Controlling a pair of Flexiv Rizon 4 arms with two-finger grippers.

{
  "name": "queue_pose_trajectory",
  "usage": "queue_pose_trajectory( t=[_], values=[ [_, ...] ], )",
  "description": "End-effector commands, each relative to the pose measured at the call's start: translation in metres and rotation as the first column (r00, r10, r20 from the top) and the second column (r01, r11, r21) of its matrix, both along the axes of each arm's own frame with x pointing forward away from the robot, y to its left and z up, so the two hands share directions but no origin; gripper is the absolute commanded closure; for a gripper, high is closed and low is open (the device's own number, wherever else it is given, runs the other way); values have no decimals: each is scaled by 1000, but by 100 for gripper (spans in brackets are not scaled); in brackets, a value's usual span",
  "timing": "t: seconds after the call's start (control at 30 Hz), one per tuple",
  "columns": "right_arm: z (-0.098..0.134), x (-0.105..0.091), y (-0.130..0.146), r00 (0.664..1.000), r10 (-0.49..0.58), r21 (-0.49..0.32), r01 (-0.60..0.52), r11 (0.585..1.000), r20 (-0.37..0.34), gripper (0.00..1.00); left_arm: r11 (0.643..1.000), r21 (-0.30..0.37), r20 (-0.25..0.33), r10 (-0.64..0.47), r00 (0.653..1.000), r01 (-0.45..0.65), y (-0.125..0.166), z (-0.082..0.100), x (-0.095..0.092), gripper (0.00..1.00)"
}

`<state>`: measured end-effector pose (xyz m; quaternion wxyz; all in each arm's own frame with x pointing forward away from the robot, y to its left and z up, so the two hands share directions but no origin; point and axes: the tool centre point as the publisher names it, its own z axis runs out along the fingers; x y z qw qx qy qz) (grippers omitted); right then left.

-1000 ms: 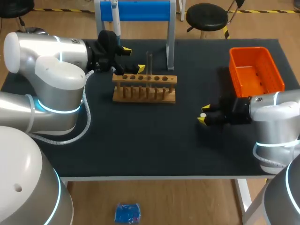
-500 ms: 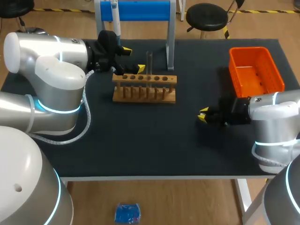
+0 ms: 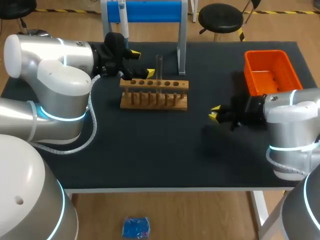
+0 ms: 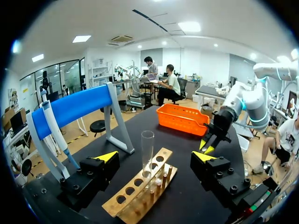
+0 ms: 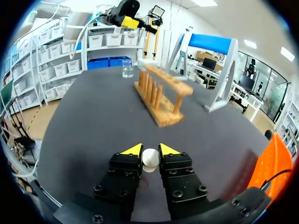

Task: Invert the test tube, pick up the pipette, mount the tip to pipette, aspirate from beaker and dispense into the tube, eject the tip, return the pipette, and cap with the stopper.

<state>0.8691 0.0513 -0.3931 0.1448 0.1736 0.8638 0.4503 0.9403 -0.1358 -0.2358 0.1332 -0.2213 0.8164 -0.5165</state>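
Both arms are built of fat, rounded silver-grey housings, the left arm (image 3: 55,80) and the right arm (image 3: 292,122) alike, with a thin glowing light-blue ring (image 3: 57,117) banding the joints. A pale corrugated cable (image 3: 93,125) loops off the left arm's side. The left end effector (image 3: 142,63) and the right end effector (image 5: 150,152) are both black, each with two blocky fingers (image 5: 126,170) studded with round socket-head screws (image 5: 99,189) and capped by bright yellow wedge-shaped tips (image 5: 132,149).
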Motion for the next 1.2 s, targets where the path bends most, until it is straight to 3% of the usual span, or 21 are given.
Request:
queue_pose_trajectory(
  t=[0.03, 0.3, 0.57, 0.9, 1.2],
  values=[
    [44, 1, 7, 1000, 0, -34, 1, 999, 8, 100, 1000, -3, 1, -1, 1000, 1, 0, -1, 0, 0],
    [121, 25, 36, 999, 32, 17, -32, 999, 22, 100, 1000, -3, 1, -1, 1000, 1, 0, -1, 0, 0],
    [171, 59, 75, 997, 50, 40, -52, 998, 61, 100, 1000, -3, 1, -1, 1000, 1, 0, -1, 0, 0],
    [196, 92, 130, 996, 72, 47, -74, 996, 51, 100, 1000, -3, 1, -1, 1000, 1, 0, -1, 0, 0],
    [204, 100, 160, 993, 107, 36, -109, 993, 52, 100, 1000, -3, 1, -1, 1000, 1, 0, -1, 0, 0]
  ],
)
